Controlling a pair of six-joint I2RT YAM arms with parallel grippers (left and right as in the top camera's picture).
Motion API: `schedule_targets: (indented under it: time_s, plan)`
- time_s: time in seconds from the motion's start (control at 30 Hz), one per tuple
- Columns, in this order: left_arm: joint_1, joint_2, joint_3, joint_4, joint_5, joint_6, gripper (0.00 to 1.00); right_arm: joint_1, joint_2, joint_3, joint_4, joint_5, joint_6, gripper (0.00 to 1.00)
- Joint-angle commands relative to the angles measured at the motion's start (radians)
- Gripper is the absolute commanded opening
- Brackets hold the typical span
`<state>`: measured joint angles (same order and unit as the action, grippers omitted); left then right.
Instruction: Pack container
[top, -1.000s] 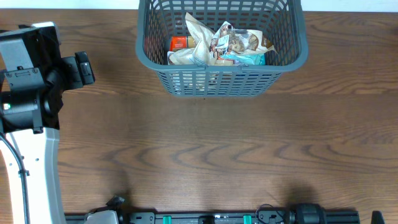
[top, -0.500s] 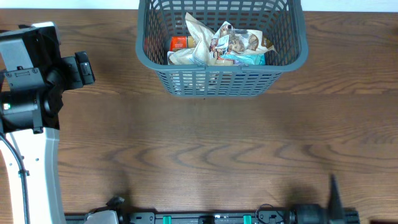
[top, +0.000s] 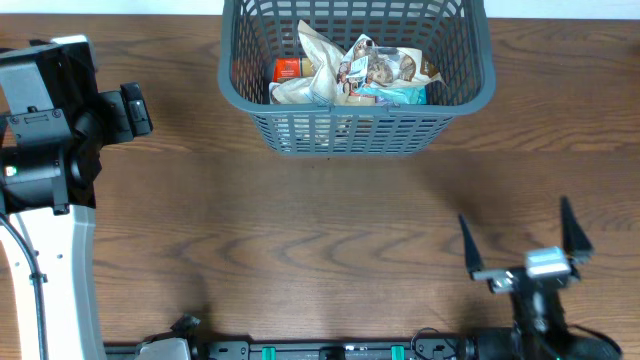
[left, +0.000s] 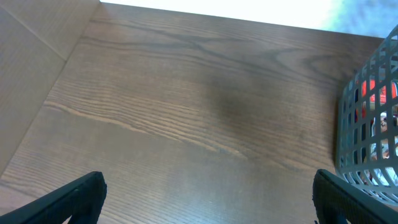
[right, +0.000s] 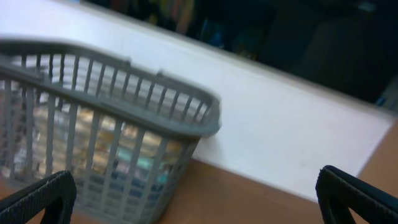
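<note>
container (top: 357, 130) with snack packets (top: 370, 70) inside sits well ahead of right tool (top: 517, 232), beside left tool (left: 208, 183), both released and empty; packing seems just starting, right arm moving in over table.

Overhead top edge cuts off basket (top: 356, 130) far rim. Left wrist view: only slice of its wall at right edge. Right wrist view blurred, contents indistinct. Snack packets (top: 360, 70) overlapping, print too small to read. Left arm (top: 45, 200) cropped at left edge.

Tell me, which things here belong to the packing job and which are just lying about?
Job: dark grey basket; snack packets in it; orange-red item beside them; left gripper and right gripper, both open, empty.
Just there: wooden table.
</note>
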<state>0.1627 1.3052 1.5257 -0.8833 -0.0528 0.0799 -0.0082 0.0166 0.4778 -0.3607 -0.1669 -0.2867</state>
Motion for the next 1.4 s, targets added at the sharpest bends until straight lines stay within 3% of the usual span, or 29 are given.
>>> schedule_targets:
  time_s: [0.0, 0.33, 1.37]
  plan:
    - [0.004, -0.013, 0.002, 0.001, -0.008, 0.01, 0.99, -0.008, -0.01, -0.109, 0.046, -0.029, -0.029, 0.99]
    - [0.005, -0.013, 0.002, 0.001, -0.008, 0.01, 0.99, -0.008, -0.011, -0.365, 0.306, -0.048, -0.028, 0.99]
    - [0.005, -0.013, 0.002, 0.001, -0.008, 0.01, 0.99, -0.04, -0.011, -0.473, 0.312, -0.051, -0.021, 0.99]
